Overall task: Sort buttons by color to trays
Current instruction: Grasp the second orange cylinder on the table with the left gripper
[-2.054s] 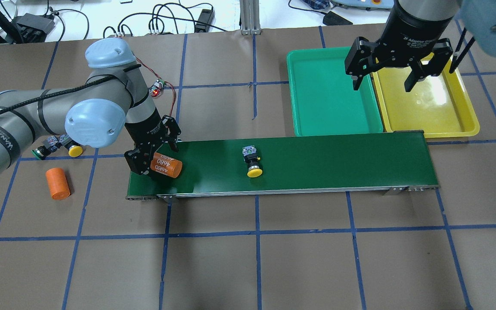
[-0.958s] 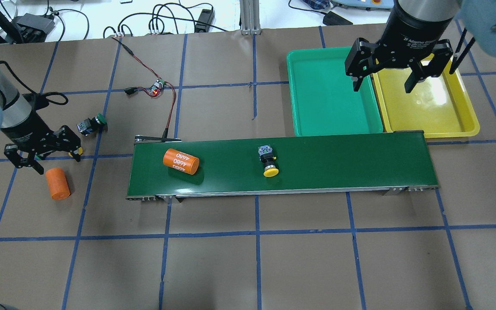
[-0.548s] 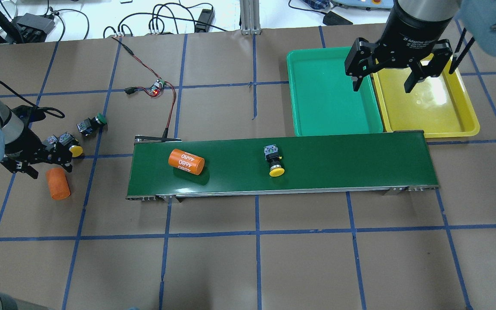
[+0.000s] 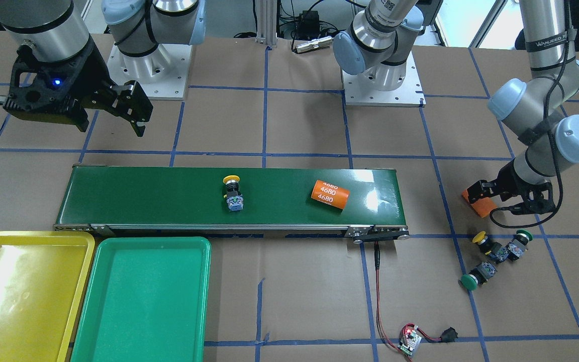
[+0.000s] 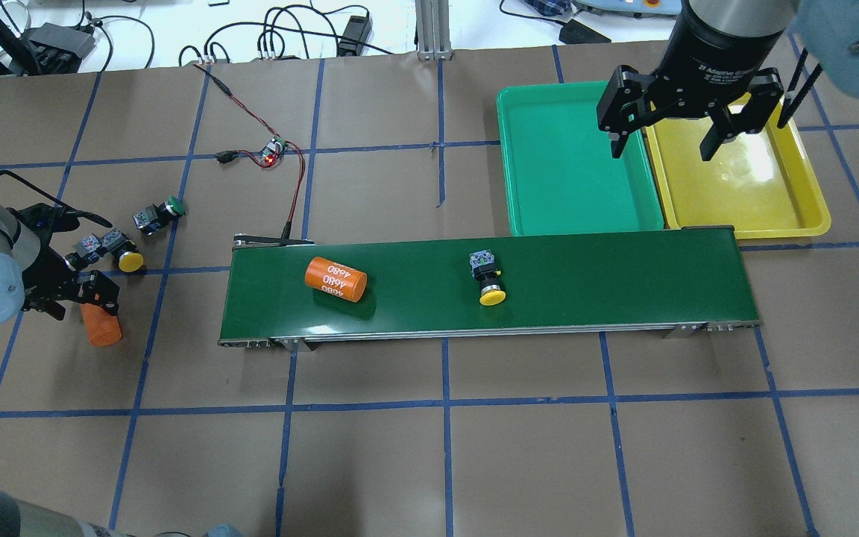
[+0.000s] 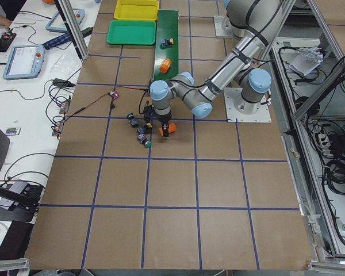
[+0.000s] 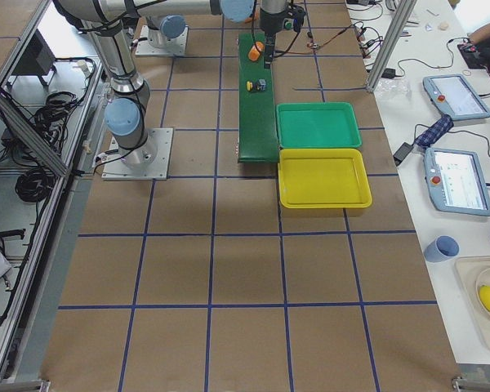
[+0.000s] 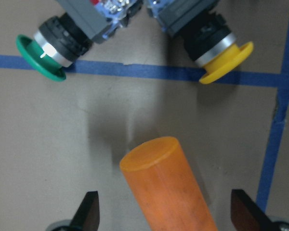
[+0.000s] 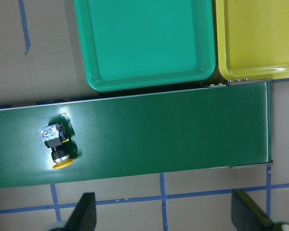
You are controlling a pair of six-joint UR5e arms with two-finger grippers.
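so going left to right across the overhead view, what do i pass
plain orange cylinder → green-capped button → circuit board → 4680 cylinder → yellow button on the belt → green tray → yellow tray

Overhead, the left gripper (image 5: 83, 300) is covering part of the plain orange cylinder (image 5: 104, 333), and the wrist is probably hiding the cap of one green button (image 5: 89, 243); the wrist camera is cropping the cylinder's base.
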